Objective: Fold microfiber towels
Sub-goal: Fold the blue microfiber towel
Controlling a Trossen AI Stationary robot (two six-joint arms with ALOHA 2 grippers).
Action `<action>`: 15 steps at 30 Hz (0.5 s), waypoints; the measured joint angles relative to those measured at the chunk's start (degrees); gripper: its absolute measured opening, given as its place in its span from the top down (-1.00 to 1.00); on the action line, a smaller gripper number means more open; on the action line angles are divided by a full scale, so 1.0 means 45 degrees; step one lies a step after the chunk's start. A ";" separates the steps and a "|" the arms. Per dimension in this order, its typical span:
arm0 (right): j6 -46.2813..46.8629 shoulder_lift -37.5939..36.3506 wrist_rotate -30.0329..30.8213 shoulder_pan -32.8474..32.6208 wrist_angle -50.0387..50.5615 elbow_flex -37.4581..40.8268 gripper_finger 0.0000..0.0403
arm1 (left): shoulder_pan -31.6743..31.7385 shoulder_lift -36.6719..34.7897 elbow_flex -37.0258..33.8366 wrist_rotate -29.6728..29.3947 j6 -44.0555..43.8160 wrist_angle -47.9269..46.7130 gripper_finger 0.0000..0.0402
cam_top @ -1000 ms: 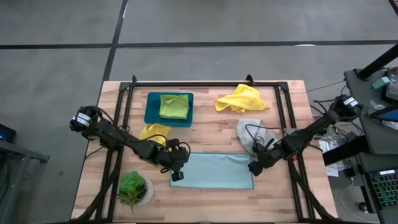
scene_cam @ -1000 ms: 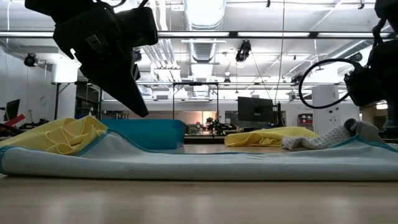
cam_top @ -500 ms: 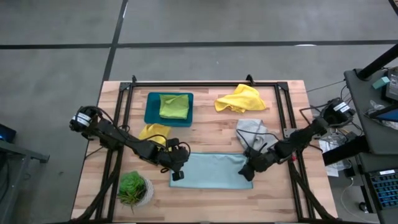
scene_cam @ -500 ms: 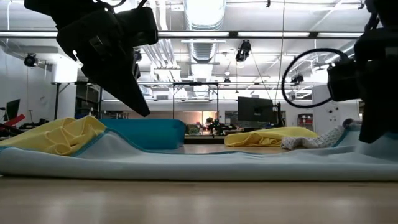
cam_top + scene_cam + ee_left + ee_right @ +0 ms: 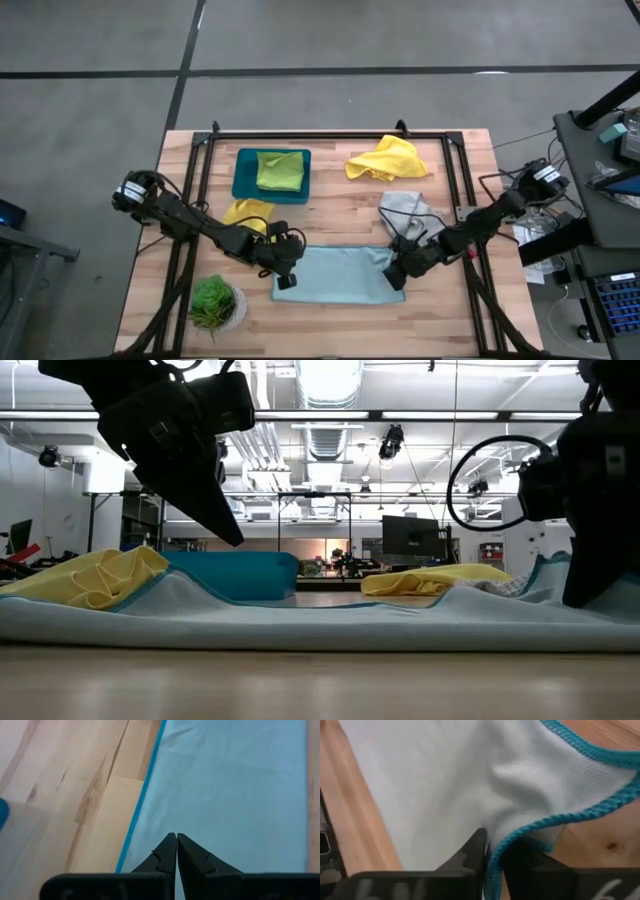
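A light blue towel (image 5: 338, 276) lies as a rectangle near the table's front edge, its right end humped up (image 5: 545, 575). My right gripper (image 5: 394, 274) is shut on that right end. My left gripper (image 5: 285, 281) is shut over the towel's left edge (image 5: 142, 800); in the low view its tips (image 5: 234, 540) stand above the cloth. A lime green towel (image 5: 280, 170) lies in the teal tray (image 5: 244, 187). One yellow towel (image 5: 387, 158) is crumpled at the far right, another (image 5: 247, 212) lies by the left arm. A grey towel (image 5: 404, 208) lies behind my right gripper. My right gripper pinches the blue towel's teal-hemmed right edge (image 5: 507, 844) between its two fingers, slanting down from the table's right. The hem curls up into the gap and the cloth bulges beside the fingers (image 5: 475, 845). One layer or several, I cannot tell. The rest lies on the table.
A small potted plant (image 5: 212, 303) stands at the near left corner. A black frame (image 5: 330, 135) runs along the table's far side and down both sides. Bare wood shows between the tray and the blue towel (image 5: 340, 215).
My right gripper has gone toward the table's left, tipped down and shut on the blue towel's right edge. That edge has been drawn leftward and humped up, but the towel is about as long as before; its left end has stayed where it was.
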State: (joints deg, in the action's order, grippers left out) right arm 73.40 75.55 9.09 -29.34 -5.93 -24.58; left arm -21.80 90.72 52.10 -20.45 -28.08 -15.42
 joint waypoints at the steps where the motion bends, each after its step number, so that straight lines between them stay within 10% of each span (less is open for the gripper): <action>1: -0.0015 -0.0077 0.0000 0.0000 0.0000 0.0000 0.82 | 0.0000 0.0000 0.0000 0.0000 0.0000 -0.0004 1.00; 8: -0.0325 -0.1128 -0.0005 0.0054 0.1087 -0.0196 0.95 | -0.0093 -0.0122 0.0005 -0.0003 -0.0001 -0.0018 1.00; 15: -0.0441 -0.2679 0.0025 0.0149 0.7078 -0.1881 0.96 | -0.0994 -0.0121 0.0000 0.0807 -0.0462 -0.1077 1.00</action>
State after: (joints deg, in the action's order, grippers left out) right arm 71.41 63.50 9.21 -28.67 25.92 -33.04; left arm -26.28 90.17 52.10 -16.82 -30.16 -20.27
